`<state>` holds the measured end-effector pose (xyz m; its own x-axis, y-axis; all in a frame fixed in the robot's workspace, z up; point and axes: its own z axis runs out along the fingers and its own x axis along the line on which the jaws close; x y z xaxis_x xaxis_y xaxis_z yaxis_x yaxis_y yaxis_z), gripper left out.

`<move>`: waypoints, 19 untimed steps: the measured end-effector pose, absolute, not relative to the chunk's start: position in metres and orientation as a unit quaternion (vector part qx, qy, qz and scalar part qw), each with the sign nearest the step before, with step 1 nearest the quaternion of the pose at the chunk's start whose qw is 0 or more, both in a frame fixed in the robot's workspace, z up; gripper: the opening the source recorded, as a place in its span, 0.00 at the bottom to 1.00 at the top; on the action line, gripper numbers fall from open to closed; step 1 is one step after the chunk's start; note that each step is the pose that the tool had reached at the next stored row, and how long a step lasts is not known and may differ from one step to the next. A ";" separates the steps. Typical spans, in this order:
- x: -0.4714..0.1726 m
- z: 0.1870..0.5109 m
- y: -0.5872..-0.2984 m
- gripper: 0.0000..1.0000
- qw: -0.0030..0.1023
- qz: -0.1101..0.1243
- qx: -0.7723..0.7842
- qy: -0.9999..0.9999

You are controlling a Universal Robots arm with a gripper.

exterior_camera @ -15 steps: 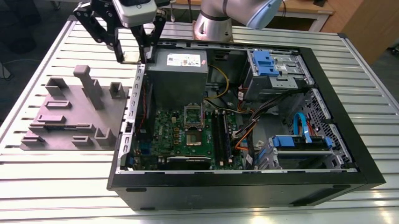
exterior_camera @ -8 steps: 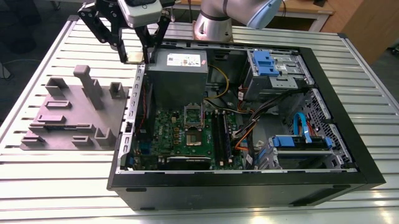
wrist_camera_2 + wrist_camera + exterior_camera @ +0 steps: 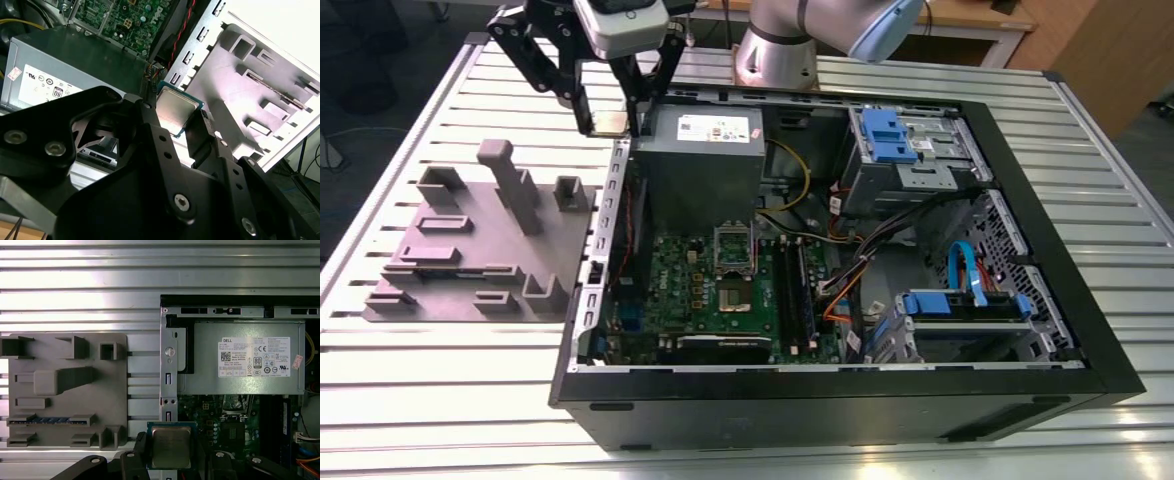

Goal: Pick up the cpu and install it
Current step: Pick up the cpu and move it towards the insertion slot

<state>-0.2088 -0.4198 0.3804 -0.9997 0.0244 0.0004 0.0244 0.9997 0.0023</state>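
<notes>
Gripper [image 3: 171, 454] pinching cpu [image 3: 171, 445] by 2 opposite edges; cpu flat, square, silvery-grey metal top, thin greenish rim; computer case [image 3: 827, 405] edge beneath gripper.

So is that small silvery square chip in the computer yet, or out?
Out: the black gripper holds the silvery square chip between its fingers, not on the green motherboard.

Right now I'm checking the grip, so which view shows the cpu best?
The first wrist view: the cpu faces the camera squarely, clamped in the gripper. The second wrist view shows it tilted, one corner behind a finger. In the exterior view it is too small to tell at the gripper's tips.
</notes>
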 end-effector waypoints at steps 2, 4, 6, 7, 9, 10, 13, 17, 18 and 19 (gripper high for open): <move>-0.209 0.380 -0.420 0.47 0.000 -0.001 -0.012 -1.000; -0.209 0.380 -0.420 0.47 0.000 -0.001 -0.012 -1.000; -0.209 0.380 -0.420 0.47 0.000 -0.001 -0.012 -1.000; -0.209 0.380 -0.420 0.47 0.000 -0.001 -0.012 -1.000; -0.209 0.380 -0.423 0.47 0.000 -0.001 -0.012 -1.000; -0.209 0.380 -0.424 0.47 0.000 -0.001 -0.012 -1.000; -0.209 0.380 -0.430 0.47 0.000 -0.001 -0.012 -1.000; -0.199 0.380 -0.431 0.47 0.000 -0.001 -0.012 -1.000; -0.195 0.380 -0.431 0.47 0.000 -0.001 -0.012 -1.000; -0.191 0.380 -0.431 0.47 0.000 -0.001 -0.012 -1.000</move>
<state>-0.1912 -0.4312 0.3802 -0.9997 0.0244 0.0004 0.0244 0.9997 0.0023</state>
